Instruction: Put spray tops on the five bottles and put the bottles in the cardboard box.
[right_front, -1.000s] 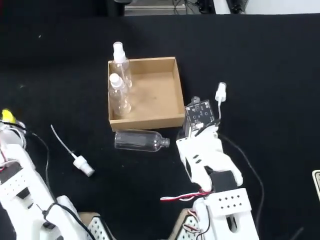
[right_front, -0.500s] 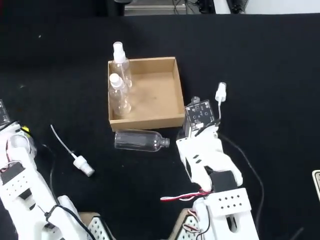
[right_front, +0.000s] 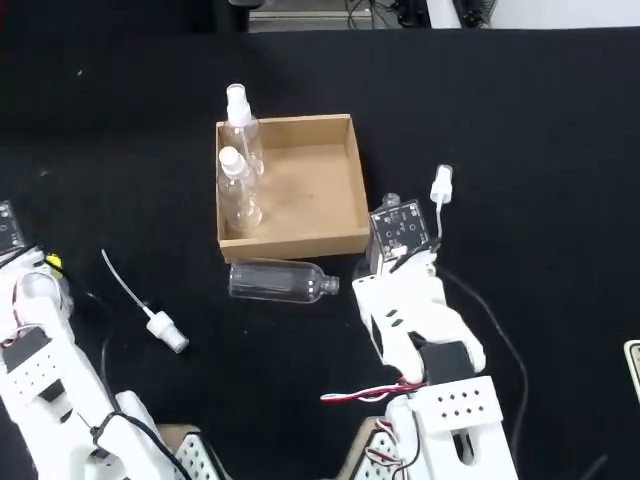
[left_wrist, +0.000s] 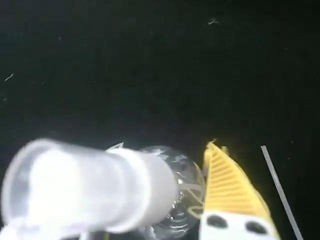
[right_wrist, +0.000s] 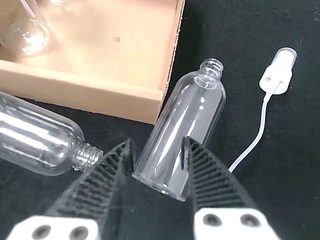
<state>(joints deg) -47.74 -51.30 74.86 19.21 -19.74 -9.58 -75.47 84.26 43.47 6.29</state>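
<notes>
Left gripper (left_wrist: 170, 170), at left edge of table (right_front: 520, 120), is open around capped bottle (left_wrist: 85, 185); right gripper (right_wrist: 157, 150) hovers over uncapped bottle (right_wrist: 192, 107) beside cardboard box (right_wrist: 100, 95)

Two bottles (right_front: 238, 195) stand in the cardboard box (right_front: 315, 195), left side; another bottle (right_front: 280, 281) lies just nearside, spray top (right_front: 166, 331) further left.

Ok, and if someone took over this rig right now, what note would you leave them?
Left tool: open around a capped bottle, well clear of the cardboard box.
Right tool: part open above a topless bottle beside the box; a spray top lies next to it.
Done: two topped bottles stand in the box.
To do: box the capped bottle; top and box the topless bottle and the bare bottle lying in front of the box, using the second loose top too.
</notes>
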